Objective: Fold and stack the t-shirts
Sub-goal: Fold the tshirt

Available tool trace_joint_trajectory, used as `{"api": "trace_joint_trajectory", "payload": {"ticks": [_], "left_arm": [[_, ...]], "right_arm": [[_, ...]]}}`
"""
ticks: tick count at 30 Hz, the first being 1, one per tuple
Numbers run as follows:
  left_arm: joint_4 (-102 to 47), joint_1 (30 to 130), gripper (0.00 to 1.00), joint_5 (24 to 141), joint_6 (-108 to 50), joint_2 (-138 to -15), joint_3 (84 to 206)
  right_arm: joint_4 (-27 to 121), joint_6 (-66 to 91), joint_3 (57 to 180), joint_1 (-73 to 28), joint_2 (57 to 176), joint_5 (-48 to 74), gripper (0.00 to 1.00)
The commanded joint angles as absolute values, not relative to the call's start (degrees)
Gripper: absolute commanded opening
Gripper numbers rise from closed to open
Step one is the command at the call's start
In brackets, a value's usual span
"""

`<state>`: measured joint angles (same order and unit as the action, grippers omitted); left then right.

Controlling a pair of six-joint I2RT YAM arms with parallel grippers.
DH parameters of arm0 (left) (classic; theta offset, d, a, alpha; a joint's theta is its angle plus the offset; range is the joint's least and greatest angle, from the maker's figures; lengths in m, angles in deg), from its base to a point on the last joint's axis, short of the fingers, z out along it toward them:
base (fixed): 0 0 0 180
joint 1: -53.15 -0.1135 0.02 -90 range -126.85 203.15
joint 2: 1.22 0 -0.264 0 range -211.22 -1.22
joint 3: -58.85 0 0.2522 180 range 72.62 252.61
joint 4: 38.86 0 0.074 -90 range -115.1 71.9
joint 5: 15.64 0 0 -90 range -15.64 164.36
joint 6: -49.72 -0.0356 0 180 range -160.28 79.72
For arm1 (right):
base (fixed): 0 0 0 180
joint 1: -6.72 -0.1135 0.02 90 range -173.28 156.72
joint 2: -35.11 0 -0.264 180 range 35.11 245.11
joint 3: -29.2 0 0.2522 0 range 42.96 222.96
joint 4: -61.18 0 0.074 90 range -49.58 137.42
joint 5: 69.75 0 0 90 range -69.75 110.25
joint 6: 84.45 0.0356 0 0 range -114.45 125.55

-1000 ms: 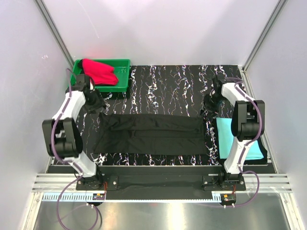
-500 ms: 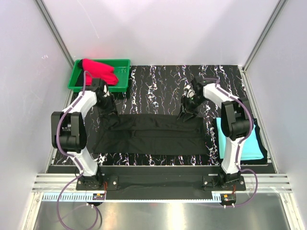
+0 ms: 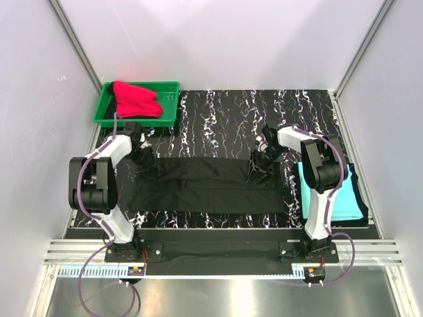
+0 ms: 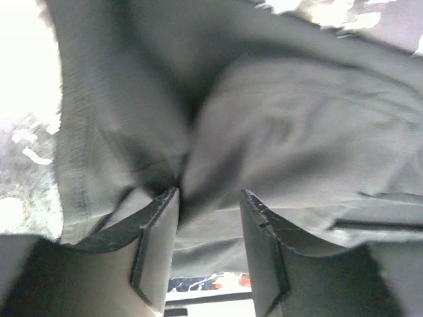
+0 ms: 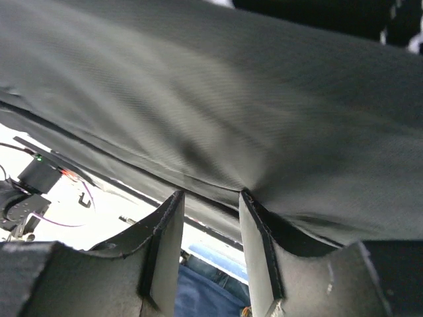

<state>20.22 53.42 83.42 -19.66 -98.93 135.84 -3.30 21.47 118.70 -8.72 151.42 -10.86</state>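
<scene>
The black t-shirt (image 3: 208,188) lies folded into a long flat strip across the middle of the table. My left gripper (image 3: 149,165) presses down on its far left corner. In the left wrist view its jaws (image 4: 208,193) stand apart, open, with a ridge of black t-shirt (image 4: 284,112) bunched just beyond the tips. My right gripper (image 3: 256,168) is at the fold line along the strip's middle, right of centre. It (image 5: 210,193) is open, its fingertips against the hem of the black t-shirt (image 5: 231,99). The turquoise t-shirt (image 3: 330,198) lies folded at the right. The red t-shirt (image 3: 135,99) sits crumpled in the tray.
A green plastic tray (image 3: 168,105) stands at the far left corner of the black marbled table mat (image 3: 225,119). White walls close in the left, back and right. Both arm bases sit on the rail at the near edge.
Both grippers have come in from the table's outer sides and dropped onto the black t-shirt. The left jaws have narrowed, bunching cloth between the tips.
</scene>
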Motion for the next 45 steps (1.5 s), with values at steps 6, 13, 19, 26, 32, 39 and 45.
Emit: {"api": "trace_joint_trajectory", "payload": {"ticks": [6, 13, 19, 26, 32, 39, 45], "left_arm": [[21.49, 46.47, 0.46, 85.44, -16.64, -92.19, 132.11], [19.56, 46.82, 0.64, 92.01, -17.51, -88.31, 136.76], [18.41, 46.91, 0.65, 97.29, -17.78, -90.95, 140.2], [17.18, 47.44, 0.65, 100.2, -18.3, -94.63, 140.73], [17.27, 48.31, 0.66, 100.74, -19.27, -100.26, 143.19], [16.65, 48.93, 0.59, 96.69, -20.24, -102.46, 145.21], [16.83, 48.84, 0.54, 93.09, -19.98, -102.83, 144.88]], "right_arm": [[-2.41, 20.76, 111.26, -8.75, 144.98, -9.55, 0.46], [-4.34, 18.74, 117.92, -8.75, 145.5, -4.98, 0.52], [-6.99, 20.22, 119.43, -8.57, 142.61, 6.43, 0.56], [-4.01, 23.48, 114.5, -7.78, 140.57, 10.32, 0.55], [-0.06, 20.14, 121.0, -8.13, 142.6, -3.9, 0.55], [2.33, 21.89, 132.76, -11.29, 150.58, -16.04, 0.52], [3.82, 25.23, 139.1, -14.02, 156.21, -20.18, 0.45]]}}
